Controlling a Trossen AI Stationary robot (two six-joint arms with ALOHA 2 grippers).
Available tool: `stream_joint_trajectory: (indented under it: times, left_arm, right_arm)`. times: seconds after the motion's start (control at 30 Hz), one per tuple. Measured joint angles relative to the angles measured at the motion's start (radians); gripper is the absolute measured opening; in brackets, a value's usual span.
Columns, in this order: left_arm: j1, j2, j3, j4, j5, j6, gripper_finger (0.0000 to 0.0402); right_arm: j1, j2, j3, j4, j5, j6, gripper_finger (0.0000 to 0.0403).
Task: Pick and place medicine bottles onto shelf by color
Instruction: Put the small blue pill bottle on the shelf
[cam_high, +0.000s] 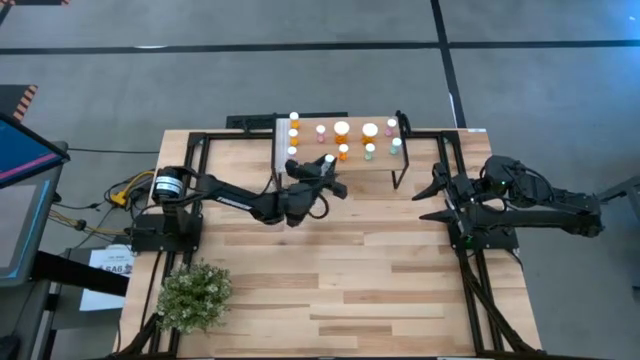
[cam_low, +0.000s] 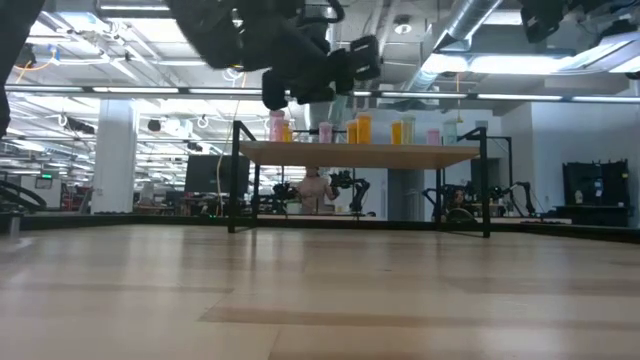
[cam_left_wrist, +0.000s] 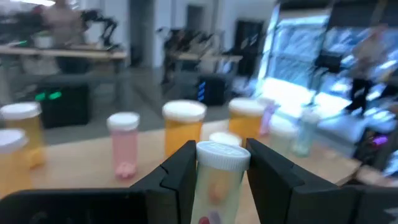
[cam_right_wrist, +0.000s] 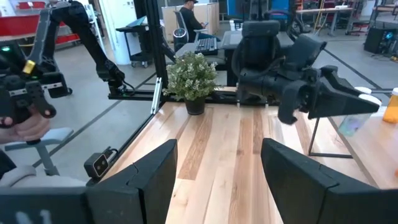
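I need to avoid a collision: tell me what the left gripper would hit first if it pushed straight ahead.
Likely the orange bottle standing on the shelf directly beyond the pale bottle the left gripper holds; depth is unclear.

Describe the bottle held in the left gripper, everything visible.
The held bottle is a small cylinder with a ribbed white cap and a pale, see-through greenish body, small pills showing inside. It stands upright, clamped at both sides by the left gripper, in the air at the front edge of the shelf, touching nothing else.
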Motion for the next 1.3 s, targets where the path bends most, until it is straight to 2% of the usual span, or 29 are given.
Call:
stream_joint_trajectory:
  times: [0.1, 0.2, 0.4, 0.7, 1.3]
  left_arm:
    - [0.017, 0.0, -0.066, 0.208, 0.092, 0.075, 0.0108]
    - [0.043, 0.0, -0.103, 0.292, 0.157, 0.095, 0.0108]
    - [0.09, 0.0, -0.107, 0.259, 0.193, 0.066, 0.0108]
    - [0.108, 0.0, -0.107, 0.228, 0.172, 0.053, 0.0108]
    - [0.146, 0.0, -0.107, 0.086, 0.199, -0.052, 0.0114]
  right_arm:
    - [0.0, 0.0, 0.0, 0.0, 0.0, -0.014, 0.0255]
    - [0.0, 0.0, 0.0, 0.007, 0.0, -0.019, 0.0255]
    - [0.0, 0.0, 0.0, 0.026, 0.0, -0.022, 0.0255]
    - [0.0, 0.0, 0.0, 0.027, 0.0, -0.022, 0.0255]
    - [0.0, 0.0, 0.0, 0.032, 0.0, -0.029, 0.0255]
